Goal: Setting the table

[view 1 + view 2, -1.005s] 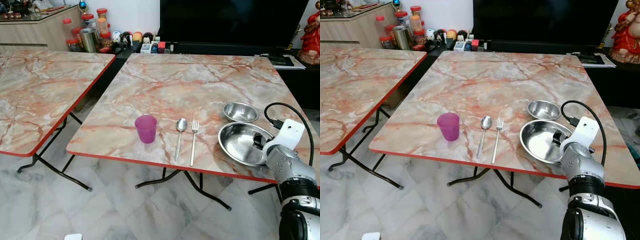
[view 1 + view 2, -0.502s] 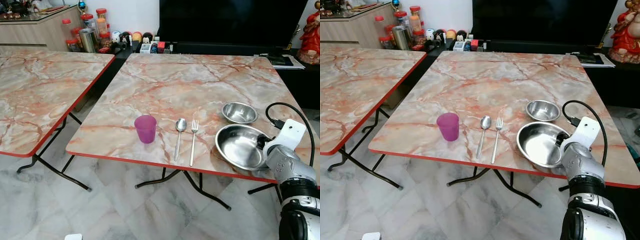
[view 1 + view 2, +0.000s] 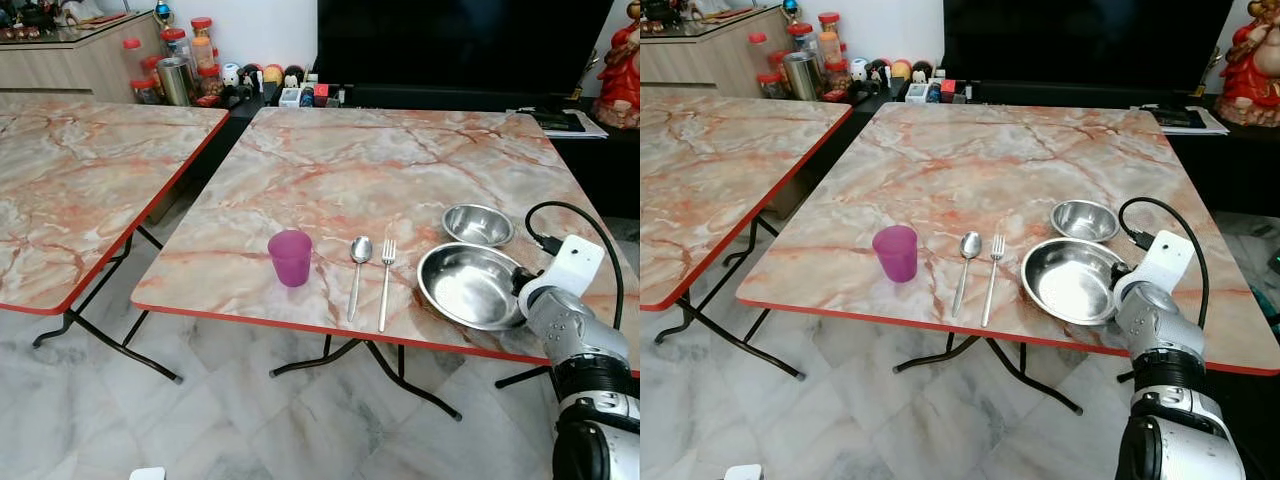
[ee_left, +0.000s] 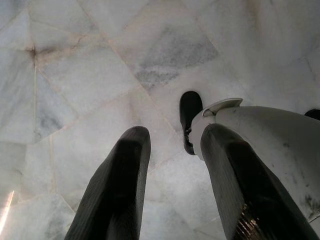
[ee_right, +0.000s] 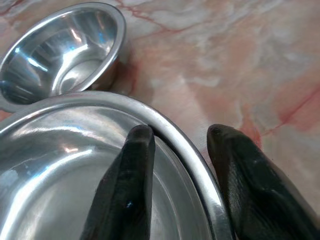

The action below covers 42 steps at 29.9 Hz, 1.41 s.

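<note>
Right wrist housing (image 3: 556, 300) hid the fingers at the large bowl (image 3: 470, 285); second tabletop (image 3: 80, 170) ran off frame.

Large steel plate (image 3: 470, 285) flat on worktop (image 3: 380, 170) near front edge, rim at its right side between open fingers of right hand (image 5: 177, 150), one finger inside, one outside. Small steel bowl (image 3: 479, 224) upright just behind it. Fork (image 3: 386, 283) and spoon (image 3: 357, 275) parallel left of plate. Purple cup (image 3: 290, 257) upright, left of spoon.
</note>
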Motion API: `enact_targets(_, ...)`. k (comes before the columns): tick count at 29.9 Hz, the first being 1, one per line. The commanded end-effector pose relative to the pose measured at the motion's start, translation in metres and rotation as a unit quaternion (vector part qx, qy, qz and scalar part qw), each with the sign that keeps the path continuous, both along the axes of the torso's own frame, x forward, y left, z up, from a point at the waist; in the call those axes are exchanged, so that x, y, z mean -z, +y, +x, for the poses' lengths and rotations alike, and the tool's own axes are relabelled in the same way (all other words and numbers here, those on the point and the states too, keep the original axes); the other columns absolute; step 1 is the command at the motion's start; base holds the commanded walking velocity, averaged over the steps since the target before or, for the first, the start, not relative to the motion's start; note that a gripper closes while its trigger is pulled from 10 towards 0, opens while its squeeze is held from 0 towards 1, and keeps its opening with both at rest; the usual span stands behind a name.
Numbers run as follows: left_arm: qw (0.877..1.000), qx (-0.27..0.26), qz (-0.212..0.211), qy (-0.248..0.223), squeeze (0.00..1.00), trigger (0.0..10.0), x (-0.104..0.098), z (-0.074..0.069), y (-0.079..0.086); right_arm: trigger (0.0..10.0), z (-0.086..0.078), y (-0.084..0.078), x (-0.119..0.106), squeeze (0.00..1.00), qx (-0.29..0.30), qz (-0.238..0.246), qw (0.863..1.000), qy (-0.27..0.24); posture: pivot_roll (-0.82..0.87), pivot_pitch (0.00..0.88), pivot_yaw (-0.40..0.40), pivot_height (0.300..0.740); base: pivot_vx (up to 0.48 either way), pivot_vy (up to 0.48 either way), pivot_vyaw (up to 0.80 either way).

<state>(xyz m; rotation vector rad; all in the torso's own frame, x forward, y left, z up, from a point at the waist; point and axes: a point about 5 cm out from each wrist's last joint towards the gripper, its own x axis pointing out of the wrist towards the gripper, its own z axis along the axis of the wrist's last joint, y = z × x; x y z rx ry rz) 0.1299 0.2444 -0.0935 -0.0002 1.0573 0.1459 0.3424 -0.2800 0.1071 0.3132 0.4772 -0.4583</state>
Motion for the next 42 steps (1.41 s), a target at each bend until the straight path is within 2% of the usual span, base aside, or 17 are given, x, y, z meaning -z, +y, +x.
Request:
enact_targets(1,1.000,0.006,0.004,0.009,0.00,10.0,0.000,-0.001,0.004,0.0,0.003,0.002,-0.007,0.00,-0.002,0.005,1.000,-0.011,-0.04,0.000,0.021,0.732,0.000,0.000,0.00)
enact_targets(14,1.000,0.007,0.003,0.012,0.00,10.0,0.000,-0.002,0.004,0.0,-0.001,0.003,-0.007,0.00,-0.015,0.021,1.000,-0.017,-0.03,0.000,0.023,0.732,0.000,0.000,0.00)
enact_targets(22,1.000,0.010,0.002,0.013,0.00,10.0,-0.001,-0.002,0.005,0.0,-0.003,0.015,-0.008,0.00,-0.080,0.045,0.995,-0.034,-0.04,0.000,0.027,0.732,0.000,0.000,0.00)
enact_targets(25,1.000,0.010,0.002,0.013,0.00,10.0,-0.001,-0.002,0.006,0.0,-0.004,0.017,-0.010,0.00,-0.087,0.047,0.994,-0.037,-0.03,0.000,0.028,0.732,0.000,0.000,0.00)
enact_targets(31,1.000,0.010,0.003,0.014,0.00,10.0,-0.001,-0.001,0.007,0.0,-0.001,0.012,-0.037,0.00,-0.074,0.064,0.989,-0.109,-0.03,0.000,0.033,0.732,0.000,0.000,0.00)
enact_targets(32,1.000,0.010,0.003,0.014,0.00,10.0,-0.001,-0.001,0.007,0.0,-0.001,0.012,-0.037,0.00,-0.074,0.064,0.989,-0.109,-0.03,0.000,0.033,0.732,0.000,0.000,0.00)
enact_targets(33,1.000,0.010,0.004,0.013,0.00,10.0,-0.001,-0.001,0.007,10.0,0.001,0.013,-0.046,0.00,-0.077,0.073,0.985,-0.136,-0.03,0.000,0.035,0.732,0.000,0.000,0.00)
enact_targets(36,1.000,0.010,0.004,0.013,0.00,10.0,-0.001,-0.001,0.007,10.0,0.003,0.015,-0.057,0.00,-0.085,0.082,0.979,-0.167,-0.03,0.000,0.035,0.732,0.000,0.000,0.00)
enact_targets(42,1.000,0.006,0.001,0.009,0.00,10.0,-0.002,0.000,0.007,10.0,0.008,0.027,-0.086,0.00,-0.107,0.109,0.956,-0.249,-0.03,0.000,0.036,0.732,0.000,0.000,0.00)
